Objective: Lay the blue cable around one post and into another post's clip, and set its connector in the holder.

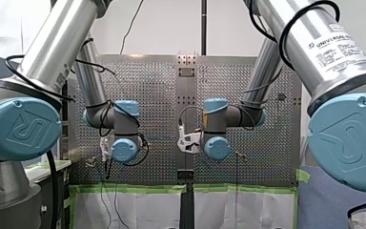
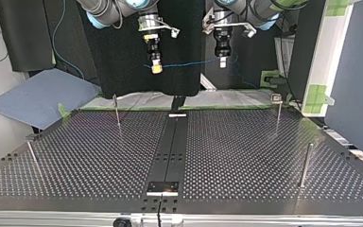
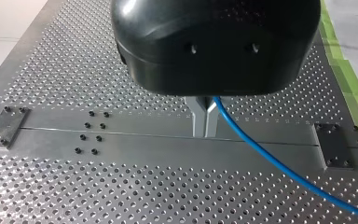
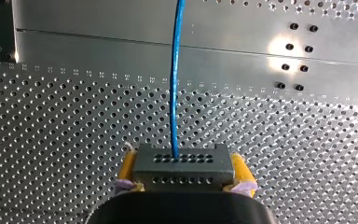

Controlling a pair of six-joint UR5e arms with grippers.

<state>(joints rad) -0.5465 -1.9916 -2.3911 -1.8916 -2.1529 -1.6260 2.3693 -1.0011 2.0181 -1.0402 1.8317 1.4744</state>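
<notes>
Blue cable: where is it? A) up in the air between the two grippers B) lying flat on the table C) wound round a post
A: the cable runs through the air from the connector in my right gripper to my left gripper, well above the table.

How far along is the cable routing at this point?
Done: the pickup only. In hand: my right gripper clamps the connector, my left gripper pinches the blue cable, both held above the perforated table. Left: all routing; the posts stand bare, and the connector is not seated.
</notes>
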